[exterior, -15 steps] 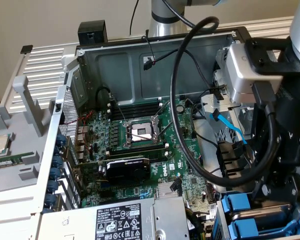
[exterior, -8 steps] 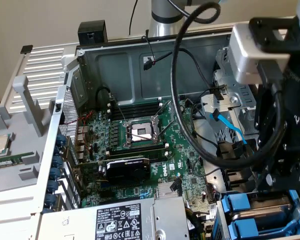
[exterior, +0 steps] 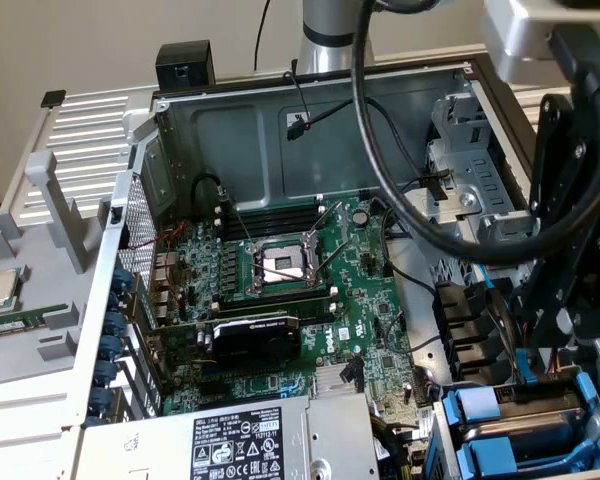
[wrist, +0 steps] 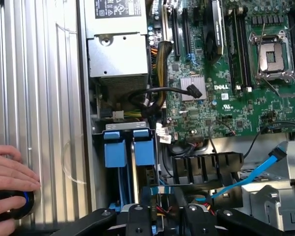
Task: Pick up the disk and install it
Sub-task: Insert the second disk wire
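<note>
Install step, apparently late: gripper hangs just above the drive bay, where the disk seems to stand on edge in its blue frame, beside the pwr supply — grip state cannot be told — full seating likely calls for a straight, square push.

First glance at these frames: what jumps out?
The open computer case with its green motherboard and bare processor socket in the middle. Bright blue drive frames stand in the bay beside the grey power supply, with the gripper right over that bay. A person's hand rests on the ribbed metal panel next to the case.
</note>
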Motion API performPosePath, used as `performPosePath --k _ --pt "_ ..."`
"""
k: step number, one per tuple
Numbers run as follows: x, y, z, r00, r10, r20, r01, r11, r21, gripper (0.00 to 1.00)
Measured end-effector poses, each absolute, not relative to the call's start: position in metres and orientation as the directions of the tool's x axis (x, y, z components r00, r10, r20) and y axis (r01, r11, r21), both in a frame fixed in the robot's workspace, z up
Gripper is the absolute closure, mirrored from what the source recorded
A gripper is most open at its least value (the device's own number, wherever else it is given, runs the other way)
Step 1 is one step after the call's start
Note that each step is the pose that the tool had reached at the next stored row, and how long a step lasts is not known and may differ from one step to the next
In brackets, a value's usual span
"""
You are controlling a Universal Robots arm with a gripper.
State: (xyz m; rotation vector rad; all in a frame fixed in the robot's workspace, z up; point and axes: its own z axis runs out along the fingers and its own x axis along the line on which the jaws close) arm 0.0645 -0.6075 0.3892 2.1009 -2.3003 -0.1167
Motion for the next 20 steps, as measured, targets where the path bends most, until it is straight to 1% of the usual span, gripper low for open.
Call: performPosePath --k 9,20 --pt "0.082 -0.607 0.393 -0.092 -0.995 -0.033 -0.994 0.089 0.07 0.69" --pt "0.082 -0.607 0.393 -0.091 -0.995 -0.033 -0.994 0.088 0.071 0.69"
